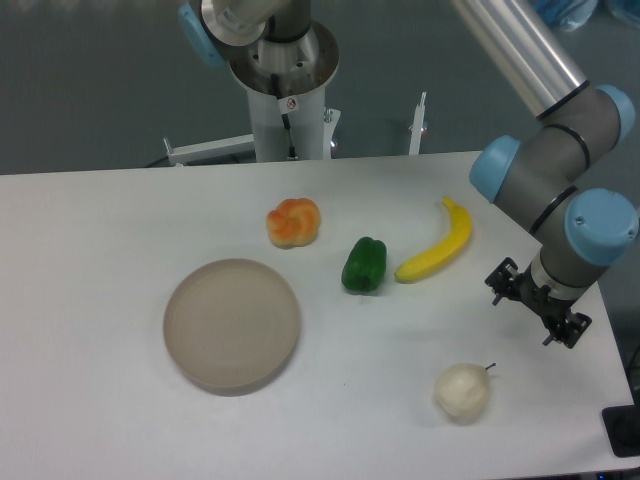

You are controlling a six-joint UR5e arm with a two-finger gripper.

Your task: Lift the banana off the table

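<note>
Camera view, fixed, looking down across the table (100, 420) from its near edge.

**Target position.** The banana (438, 243) lies flat on the table in the right half, toward the far side. Nothing is touching it. Its long axis runs diagonally: the upper tip points far and right, the lower end points near and left. The curve bows toward the right.

**Neighbouring items.** The green pepper (364, 265) sits just beside the banana's near-left end, apart from it by a narrow gap. The orange-yellow fruit (294, 222) is farther left. The round plate (232, 323) is in the near-left area. A pale onion-like item (462, 389) lies near and right, well apart from the banana.

**Gripper.** The gripper (536, 302) hangs at the right edge of the scene, below the wrist joint. It holds nothing. The fingers are seen at an angle and spread wide open.

**Controlling relation.** The banana lies to the left of the gripper and slightly farther back. The gap between them is bare table. Judgement: the coming move calls for travel left and far, then rotation of the wrist so the fingers close across the banana's narrow width, not along its diagonal axis. A grasp at mid-length keeps the fingers away from the green pepper.
</note>
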